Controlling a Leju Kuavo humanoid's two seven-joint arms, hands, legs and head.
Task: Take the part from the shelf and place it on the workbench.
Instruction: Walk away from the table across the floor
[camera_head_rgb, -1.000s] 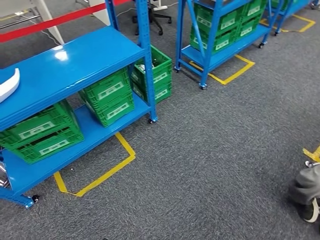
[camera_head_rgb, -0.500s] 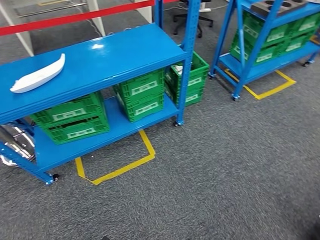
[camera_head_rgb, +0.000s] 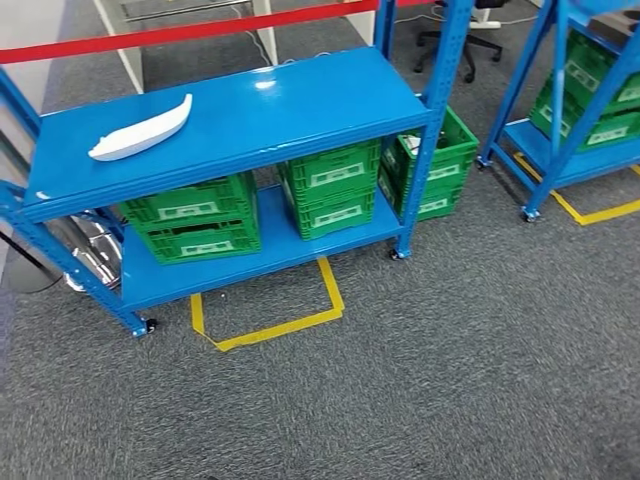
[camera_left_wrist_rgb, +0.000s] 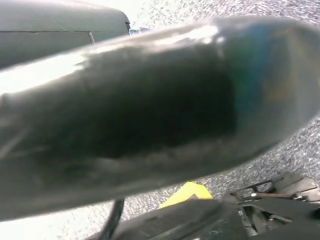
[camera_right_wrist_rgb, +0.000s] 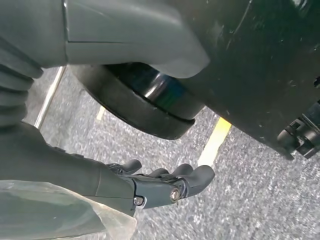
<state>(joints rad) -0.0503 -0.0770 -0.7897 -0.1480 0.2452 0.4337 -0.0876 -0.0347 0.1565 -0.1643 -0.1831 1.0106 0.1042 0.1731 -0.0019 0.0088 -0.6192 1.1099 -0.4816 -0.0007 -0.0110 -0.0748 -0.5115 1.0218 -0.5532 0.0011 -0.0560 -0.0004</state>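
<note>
A long, curved white part (camera_head_rgb: 142, 130) lies on the top board of a blue shelf (camera_head_rgb: 302, 105), towards its left end, in the head view. In the right wrist view my right hand (camera_right_wrist_rgb: 162, 182) hangs over the grey carpet with its fingers stretched out and nothing in them. The left wrist view catches just the grey cover of my left hand (camera_left_wrist_rgb: 56, 20); its fingers are hidden behind dark parts, so how they stand cannot be told.
Green crates (camera_head_rgb: 192, 225) (camera_head_rgb: 330, 185) stand on the shelf's lower board, another (camera_head_rgb: 434, 165) behind its right post. A second blue rack (camera_head_rgb: 562, 110) stands at the right. Red barrier tape (camera_head_rgb: 189, 32) runs behind. Yellow floor tape (camera_head_rgb: 279, 325) marks the carpet.
The camera has turned: the whole scene has slid to the right, bringing the shelf and the white part towards the middle. A person's shoe at the right edge has left the picture.
</note>
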